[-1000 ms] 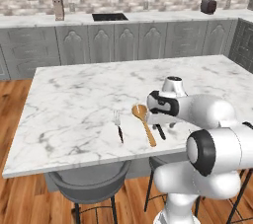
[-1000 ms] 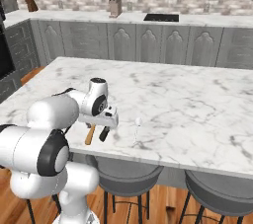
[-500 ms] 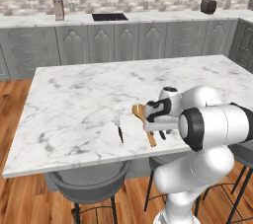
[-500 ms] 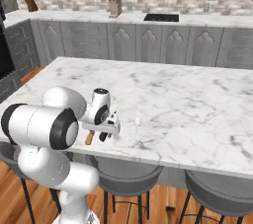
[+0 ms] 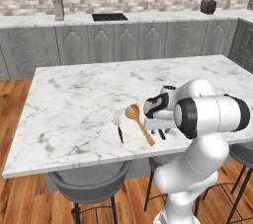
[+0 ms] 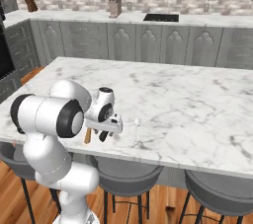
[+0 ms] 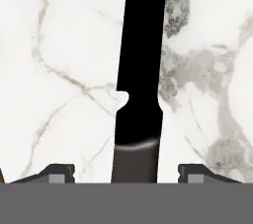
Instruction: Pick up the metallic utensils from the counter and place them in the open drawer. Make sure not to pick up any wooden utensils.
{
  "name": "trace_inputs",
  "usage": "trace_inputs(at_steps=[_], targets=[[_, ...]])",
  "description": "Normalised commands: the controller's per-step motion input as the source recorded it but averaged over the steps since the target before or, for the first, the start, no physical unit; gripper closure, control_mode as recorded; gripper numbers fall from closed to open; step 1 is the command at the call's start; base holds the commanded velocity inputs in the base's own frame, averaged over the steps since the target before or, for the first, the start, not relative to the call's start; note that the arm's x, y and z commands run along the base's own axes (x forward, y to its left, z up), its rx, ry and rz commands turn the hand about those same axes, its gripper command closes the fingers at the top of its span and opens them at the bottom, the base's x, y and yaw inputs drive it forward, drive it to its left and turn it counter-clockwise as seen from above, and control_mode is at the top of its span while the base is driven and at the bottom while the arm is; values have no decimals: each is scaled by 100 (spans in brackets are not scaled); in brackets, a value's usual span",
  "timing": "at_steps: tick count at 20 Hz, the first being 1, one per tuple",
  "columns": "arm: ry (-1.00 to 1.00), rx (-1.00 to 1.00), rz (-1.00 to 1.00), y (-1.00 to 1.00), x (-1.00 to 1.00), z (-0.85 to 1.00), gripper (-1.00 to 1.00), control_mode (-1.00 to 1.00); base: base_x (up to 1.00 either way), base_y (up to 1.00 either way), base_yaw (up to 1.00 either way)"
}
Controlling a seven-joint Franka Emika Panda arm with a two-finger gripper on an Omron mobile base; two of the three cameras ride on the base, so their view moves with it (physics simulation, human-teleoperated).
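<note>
Grey cabinets and a brick backsplash line the far wall of the kitchen, and in front of them stands the counter (image 5: 89,94), a wide white marble island top with grey veining. Near its front edge the wooden spoon (image 5: 139,124) lies with its round bowl toward the back wall, and just to its left lies the fork (image 5: 118,125), its dark handle pointing toward the front edge. The gripper (image 5: 160,130) is lowered to the counter just right of the wooden spoon's handle, above the black knife (image 7: 141,75). In the hand view the knife lies flat on the marble, running up the middle of the picture, and the two fingertips (image 7: 58,172) stand on either side of it with marble showing between each tip and the blade, so the jaws are spread wide and hold nothing. From the right base view the gripper (image 6: 105,131) sits close to the near edge, with the small pale spoon (image 6: 136,128) lying just to its right, apart from it
</note>
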Motion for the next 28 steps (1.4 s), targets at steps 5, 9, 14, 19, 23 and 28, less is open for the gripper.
trace_inputs(at_steps=[5,9,14,19,23,28], targets=[[0,0,0,0,0,0,100,-100,0,0,0],[-2,0,0,0,-22,13,100,-100,0,0,0],[-11,0,0,0,-84,97,100,-100,0,0,0],[-20,0,0,0,-94,100,100,-100,0,0,0],[-11,0,3,22,-75,59,100,100,-25,25,3],[0,0,0,0,0,0,100,100,-86,100,6]])
